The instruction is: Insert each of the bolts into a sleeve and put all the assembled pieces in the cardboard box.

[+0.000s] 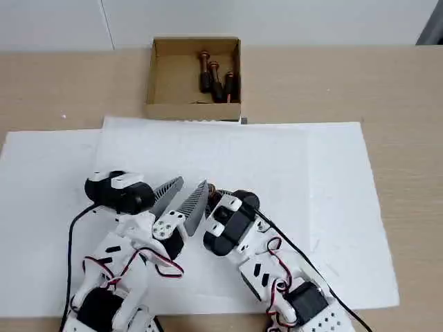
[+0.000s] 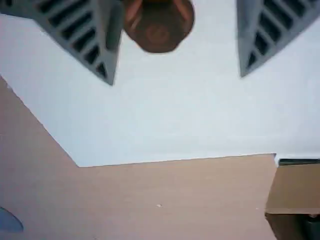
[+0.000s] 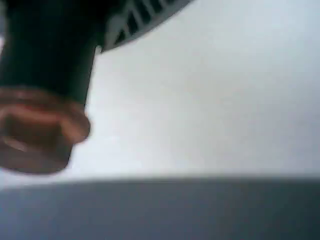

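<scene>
Light wooden worktop [image 1: 387, 83] under overlapping sheets of white paper [image 1: 277, 180]. At the paper's far edge, an open brown cardboard box [image 1: 160, 76]. In its right half, three assembled pieces [image 1: 216, 79], dark sleeves with copper-coloured bolts through them, lying side by side and touching one another.

Near the front edge of the worktop, both arms close together above the paper.

Left tool [image 2: 175, 77] spread wide, its grey ribbed fingers [image 2: 75, 30] well apart, pinching nothing, tips pointing roughly toward the box. Between those fingers, seen end-on from the left wrist view, the round head of a copper-coloured bolt [image 2: 157, 25], just beside one finger. Contact with that finger impossible to judge.

Right tool [image 1: 213, 196] just beside the left one, pinching a black cylindrical sleeve [image 3: 47, 55] clear of the paper. A grey ribbed finger [image 3: 140, 20] against the sleeve's side. Bolt already seated in that sleeve, copper head sitting against the sleeve's end.

In the high view, the brown tip of this piece showing just past the left tool's inner finger, well apart from the box.
</scene>
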`<state>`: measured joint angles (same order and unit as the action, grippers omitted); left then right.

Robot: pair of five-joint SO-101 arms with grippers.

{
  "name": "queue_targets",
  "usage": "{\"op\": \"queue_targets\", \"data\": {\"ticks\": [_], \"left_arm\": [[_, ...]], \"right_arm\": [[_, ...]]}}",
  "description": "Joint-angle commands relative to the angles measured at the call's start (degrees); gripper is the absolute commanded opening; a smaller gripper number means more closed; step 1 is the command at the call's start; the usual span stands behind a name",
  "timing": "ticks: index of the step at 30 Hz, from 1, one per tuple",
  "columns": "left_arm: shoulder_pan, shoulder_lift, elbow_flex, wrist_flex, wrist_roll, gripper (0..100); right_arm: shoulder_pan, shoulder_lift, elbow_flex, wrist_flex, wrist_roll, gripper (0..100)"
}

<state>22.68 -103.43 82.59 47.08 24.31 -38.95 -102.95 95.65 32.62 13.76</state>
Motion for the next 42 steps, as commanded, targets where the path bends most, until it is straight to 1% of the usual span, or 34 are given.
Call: {"op": "queue_targets", "data": {"ticks": [1, 3, 5, 7, 10, 12, 13, 16, 18, 21, 24, 28, 34, 42], "left_arm": [[-3.34, -0.70, -4.00, -0.88, -0.62, 9], [-6.86, -0.70, -4.18, -1.49, -0.70, 0], [-10.90, -0.70, -4.00, -1.14, -0.79, 2], [-14.42, -0.70, -3.03, -0.70, -2.02, 0], [-18.02, -0.70, 1.01, -0.62, -5.63, 1], [-19.60, -0.70, 4.18, -0.62, -8.00, 1], [-20.04, -0.70, 5.58, -0.62, -9.67, 1], [-20.48, -0.70, 9.89, -0.53, -14.95, 1], [-20.40, -0.70, 12.26, -0.35, -17.58, 1], [-20.31, -0.70, 13.76, -0.26, -18.55, 1], [-20.13, -0.70, 13.76, 0.09, -18.46, 1], [-20.04, -0.70, 13.76, 3.34, -18.55, 1], [-20.40, -0.70, 13.76, 3.69, -18.37, 1], [-20.13, -0.70, 13.76, 4.04, -18.37, 1]], "right_arm": [[0.04, -0.92, 0.00, -1.54, 0.53, 0.2], [1.27, -0.92, 0.00, -1.54, 0.26, 0.2], [3.56, -0.92, 0.00, -1.54, 0.09, 0.2], [6.64, -0.92, 0.00, -1.27, -1.32, 0.2], [12.26, -0.84, -0.09, -0.92, -8.44, 0.2], [14.99, -0.75, -1.58, 0.84, -11.78, 0.2], [15.16, -0.75, -3.08, 2.59, -12.75, 0.2], [15.08, 0.13, -11.52, 9.89, -13.45, 0.2], [15.69, 3.56, -17.32, 13.58, -13.27, 0.2], [16.31, 13.23, -26.37, 14.55, -13.54, 0.2], [16.31, 26.51, -36.04, 13.14, -13.63, 0.2], [16.40, 45.23, -49.32, 8.75, -13.63, 0.2], [16.48, 70.99, -68.48, -0.40, -13.19, 0.2], [16.13, 101.32, -94.42, -7.34, -4.22, 0.2]]}}
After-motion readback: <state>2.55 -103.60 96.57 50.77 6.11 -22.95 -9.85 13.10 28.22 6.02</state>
